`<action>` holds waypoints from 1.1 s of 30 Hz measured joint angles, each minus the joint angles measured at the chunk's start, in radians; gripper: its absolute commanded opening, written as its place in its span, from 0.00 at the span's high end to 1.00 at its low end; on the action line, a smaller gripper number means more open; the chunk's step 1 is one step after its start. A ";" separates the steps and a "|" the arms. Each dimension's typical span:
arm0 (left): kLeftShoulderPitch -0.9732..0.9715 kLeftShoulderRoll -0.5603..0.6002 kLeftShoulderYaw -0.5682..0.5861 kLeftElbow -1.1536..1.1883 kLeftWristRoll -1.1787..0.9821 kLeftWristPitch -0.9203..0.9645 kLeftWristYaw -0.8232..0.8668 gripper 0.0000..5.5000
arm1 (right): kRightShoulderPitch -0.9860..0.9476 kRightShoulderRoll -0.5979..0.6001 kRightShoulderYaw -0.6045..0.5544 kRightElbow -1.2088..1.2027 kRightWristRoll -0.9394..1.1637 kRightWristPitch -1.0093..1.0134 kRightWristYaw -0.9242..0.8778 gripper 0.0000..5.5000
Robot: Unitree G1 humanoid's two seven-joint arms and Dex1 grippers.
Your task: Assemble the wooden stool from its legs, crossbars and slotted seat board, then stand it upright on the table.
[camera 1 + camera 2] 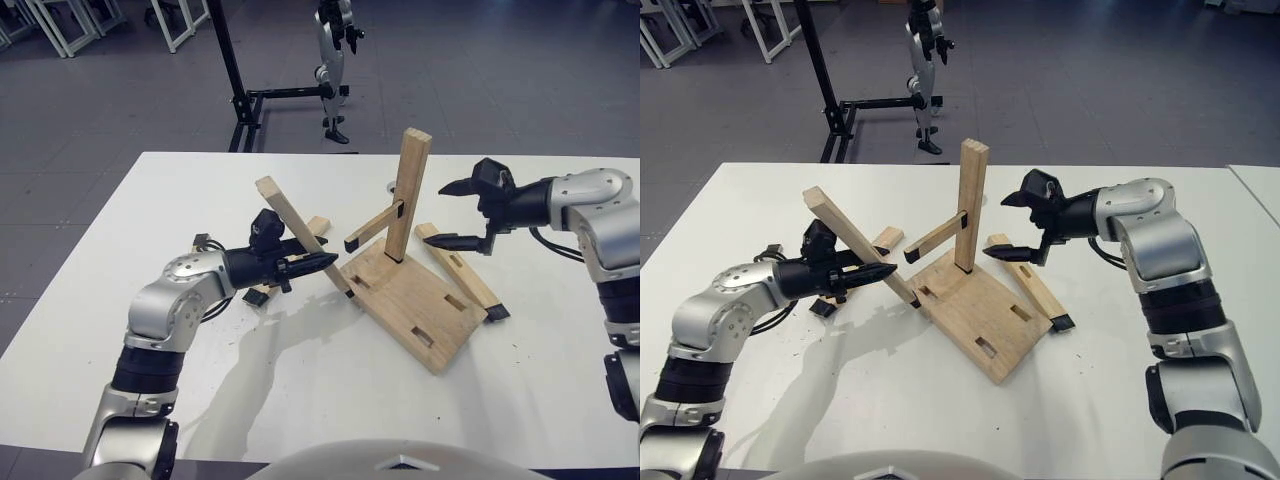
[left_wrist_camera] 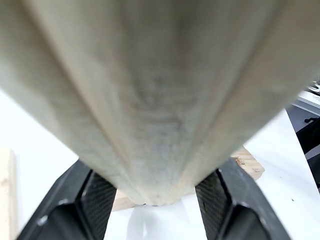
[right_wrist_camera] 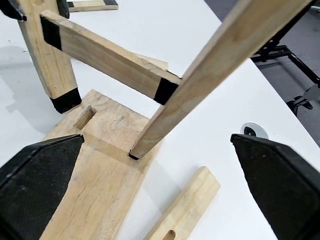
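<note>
The slotted seat board [image 1: 425, 310] lies tilted on the white table [image 1: 130, 230]. One leg [image 1: 411, 190] stands upright in a slot, with a crossbar [image 1: 372, 229] sticking out of it toward the left. My left gripper [image 1: 322, 263] is shut on a second leg [image 1: 290, 225], which slants down with its black-tipped end at the board's left edge. In the left wrist view that leg [image 2: 150, 100] sits between the fingers [image 2: 75, 212]. My right gripper [image 1: 452, 213] is open just to the right of the upright leg [image 3: 215, 75]. Beside the board's right edge lies a third leg [image 1: 462, 272].
Another wooden piece [image 1: 316, 227] lies on the table behind my left gripper. A cable grommet [image 1: 392, 187] sits in the tabletop behind the upright leg. Beyond the far edge are a black stand [image 1: 250, 100] and another robot [image 1: 333, 60] on the floor.
</note>
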 measured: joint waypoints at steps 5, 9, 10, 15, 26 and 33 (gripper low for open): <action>0.001 -0.068 -0.002 0.000 0.015 -0.011 0.060 0.62 | 0.087 0.008 0.008 0.002 -0.051 0.009 -0.108 0.00; 0.006 -0.094 -0.006 0.008 0.018 -0.013 0.070 0.62 | 0.154 0.068 0.040 -0.007 -0.081 0.016 -0.184 0.00; 0.016 -0.103 -0.011 0.009 0.020 -0.020 0.072 0.62 | 0.156 0.072 0.040 -0.010 -0.082 0.016 -0.190 0.00; 0.046 -0.126 -0.023 0.036 0.040 -0.092 0.074 0.62 | 0.157 0.084 0.040 -0.014 -0.082 0.016 -0.207 0.00; -0.027 -0.077 -0.033 0.211 0.086 -0.240 0.025 0.62 | 0.208 0.104 0.054 -0.076 -0.082 0.017 -0.215 0.00; -0.005 -0.071 -0.066 0.193 0.096 -0.252 0.027 0.62 | 0.207 0.118 0.063 -0.079 -0.089 0.015 -0.245 0.00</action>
